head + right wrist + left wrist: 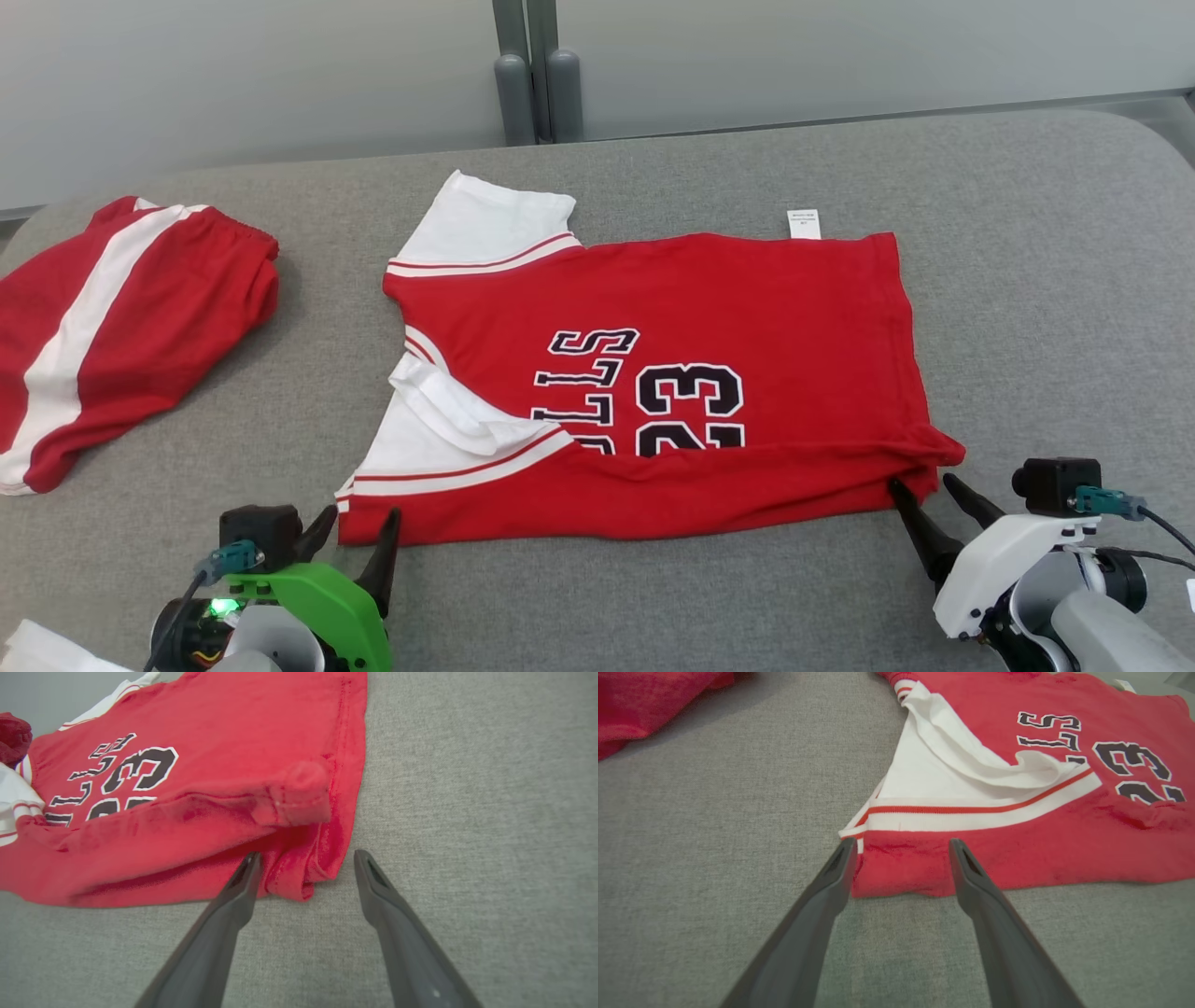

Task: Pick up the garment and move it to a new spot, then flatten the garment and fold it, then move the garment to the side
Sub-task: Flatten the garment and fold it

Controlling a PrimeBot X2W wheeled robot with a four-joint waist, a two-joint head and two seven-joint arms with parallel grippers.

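Red jersey lies spread on grey table, near edge folded over. L gripper, fingers apart, straddles jersey's near-left corner. R gripper, fingers apart, straddles near-right corner, w/ one finger beside the cloth edge.

1. Grey fabric-covered worktop, rounded at its far corners.
2. Red shorts with a white stripe, lying rumpled at the worktop's left edge.
3. Two grey posts standing upright just behind the worktop's far edge.
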